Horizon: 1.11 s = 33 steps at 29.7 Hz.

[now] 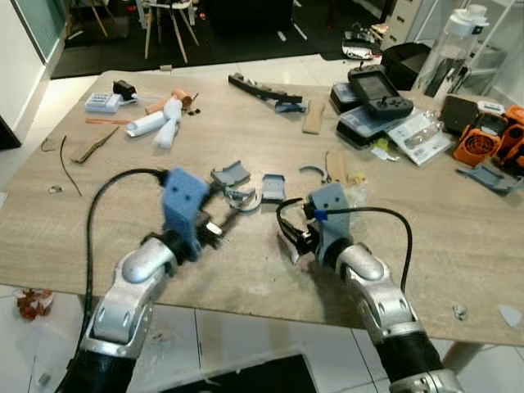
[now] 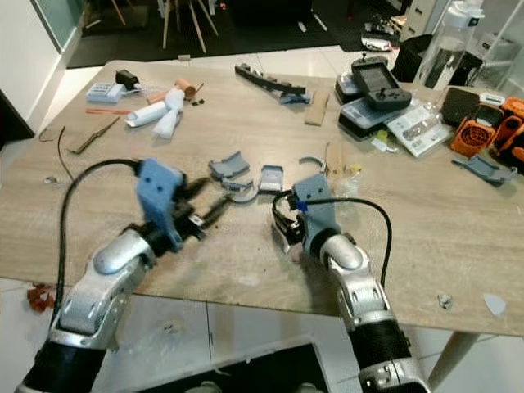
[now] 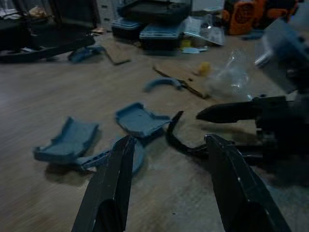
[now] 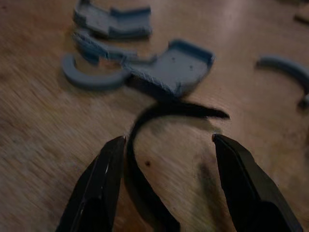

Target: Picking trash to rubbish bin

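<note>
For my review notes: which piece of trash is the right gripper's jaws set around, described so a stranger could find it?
On the wooden table, near its front edge, the right gripper has its jaws open around a curved black strip. Grey-blue plastic fragments lie just beyond it; it alone is black, thin and hook-shaped.

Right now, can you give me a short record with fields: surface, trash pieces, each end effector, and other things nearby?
surface: wooden table
trash: blue plastic fragments; curved black strip
left end effector: open, low over table, facing the fragments
right end effector: open, fingers either side of the black strip
far side: handheld controller, orange parts, clear bottle
</note>
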Available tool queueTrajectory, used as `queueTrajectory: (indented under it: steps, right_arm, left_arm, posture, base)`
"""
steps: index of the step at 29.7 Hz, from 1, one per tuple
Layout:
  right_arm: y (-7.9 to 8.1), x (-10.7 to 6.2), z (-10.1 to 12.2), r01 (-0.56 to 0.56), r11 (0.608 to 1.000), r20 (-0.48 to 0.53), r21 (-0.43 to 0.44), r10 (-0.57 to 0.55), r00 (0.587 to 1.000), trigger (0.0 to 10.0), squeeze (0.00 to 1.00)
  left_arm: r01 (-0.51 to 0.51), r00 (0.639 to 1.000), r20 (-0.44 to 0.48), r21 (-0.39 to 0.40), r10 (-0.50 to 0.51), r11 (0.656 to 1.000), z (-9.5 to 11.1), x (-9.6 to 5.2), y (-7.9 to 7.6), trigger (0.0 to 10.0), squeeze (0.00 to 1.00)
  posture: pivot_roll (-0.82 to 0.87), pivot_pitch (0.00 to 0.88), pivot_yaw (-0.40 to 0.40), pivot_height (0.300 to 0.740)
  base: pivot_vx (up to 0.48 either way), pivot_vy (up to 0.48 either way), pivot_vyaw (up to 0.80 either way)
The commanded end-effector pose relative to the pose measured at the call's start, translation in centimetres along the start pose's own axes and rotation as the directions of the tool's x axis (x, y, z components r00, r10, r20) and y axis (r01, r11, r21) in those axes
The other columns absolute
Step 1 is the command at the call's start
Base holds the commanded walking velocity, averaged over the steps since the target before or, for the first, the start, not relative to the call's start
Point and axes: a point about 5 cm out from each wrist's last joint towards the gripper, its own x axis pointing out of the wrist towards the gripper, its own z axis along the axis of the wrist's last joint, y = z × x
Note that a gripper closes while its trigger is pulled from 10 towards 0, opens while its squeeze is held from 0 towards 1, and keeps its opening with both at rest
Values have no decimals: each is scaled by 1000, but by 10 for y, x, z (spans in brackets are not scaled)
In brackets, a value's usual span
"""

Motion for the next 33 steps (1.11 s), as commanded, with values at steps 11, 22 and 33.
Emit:
queueTrajectory:
  steps: [11,22,33]
  right_arm:
    - [-1,1,-34,-109,990,-160,84,122,980,10000,0]
    - [-6,-4,-47,-181,983,-338,-18,165,927,0,0]
    - [-18,-8,-51,-47,995,-397,87,78,914,0,0]
  left_arm:
    - [92,995,-41,26,-91,995,-5,-6,-10,10000,0]
    - [109,993,-52,42,-107,993,-4,-7,-10,10000,0]
    - [111,993,-48,49,-109,993,-4,-6,-9,10000,0]
  posture:
    - [4,221,42,740]
    - [5,219,44,740]
    - [4,187,47,740]
  base:
    - [0,0,0]
    - [0,0,0]
    - [0,0,0]
